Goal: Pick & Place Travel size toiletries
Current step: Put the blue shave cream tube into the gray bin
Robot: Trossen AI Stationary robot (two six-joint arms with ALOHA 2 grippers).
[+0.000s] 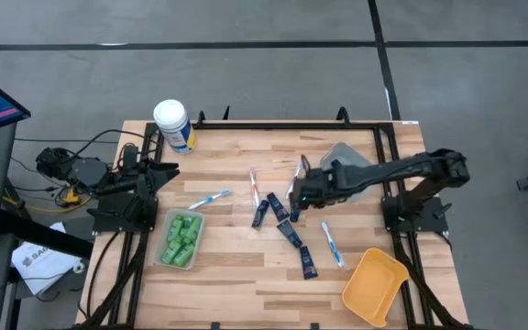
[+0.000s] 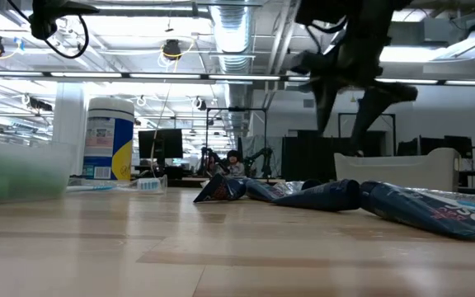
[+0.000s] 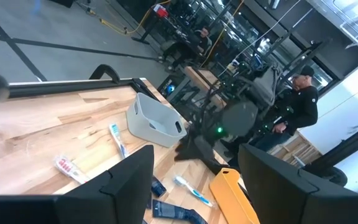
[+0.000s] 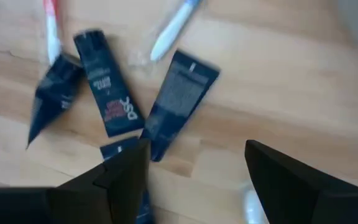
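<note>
While the left arm waits folded at the left edge of the wooden table point(image 1: 246, 284), the right arm reaches in from the right side toward the middle. Its right gripper point(image 1: 297, 194) hangs above a loose cluster of dark navy tubes point(image 1: 282, 223), fingers spread wide and holding nothing — the wrist view looks down between them onto four tubes and a white-and-blue toothbrush point(image 4: 173, 28) lying flat on the wood.

Seen from above, the tubes sit near the table's centre, some touching, one further forward. A pink-and-white toothbrush point(image 1: 254, 188) lies just left of them, a blue toothbrush point(image 1: 209, 199) further left, and another blue toothbrush point(image 1: 332, 244) to the right of the cluster. Green small bottles point(image 1: 183, 236) fill a clear tray point(image 1: 159, 258) beside the left arm.

A grey bin point(image 1: 356, 154) sits at the back right, partly under the right arm. An orange bin point(image 1: 374, 284) rests at the front right corner. A white-lidded canister point(image 1: 173, 125) stands upright at the back left.

The left gripper point(image 3: 194, 171) also stands wide open and empty — well apart from the toiletries.
</note>
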